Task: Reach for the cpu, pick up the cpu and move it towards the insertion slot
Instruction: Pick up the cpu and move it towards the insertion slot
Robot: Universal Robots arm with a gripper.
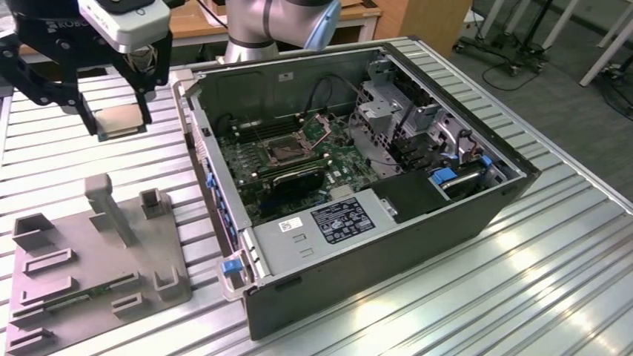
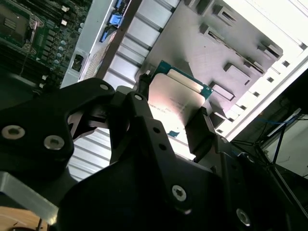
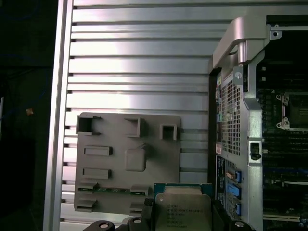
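The arm's black jaws are closed on opposite edges of the cpu (image 1: 121, 119), and we see the chip held level in the air above the slatted metal counter (image 1: 475, 297). It hangs outside the open computer case (image 1: 396, 215), on the exterior view's left of it. In both wrist views the chip (image 2: 175, 103) (image 3: 183, 209) turns its silvery face toward the camera, with a dark finger (image 2: 199, 132) pressed against either side.

Below the chip we see a grey fixture tray (image 1: 99, 274) (image 3: 127, 159) lying flat on the counter beside the case. A thin green board (image 1: 94, 289) sits in one of its recesses, and several upright posts rise from it.

The insertion slot (image 1: 287, 152) sits on the motherboard inside the case, a square socket with a dark centre and a bright metal frame. It is well apart from the chip, with the case's side wall (image 1: 203, 141) standing between them. In the first wrist view we see the socket (image 3: 294, 111) at the edge of the picture, past the perforated wall.
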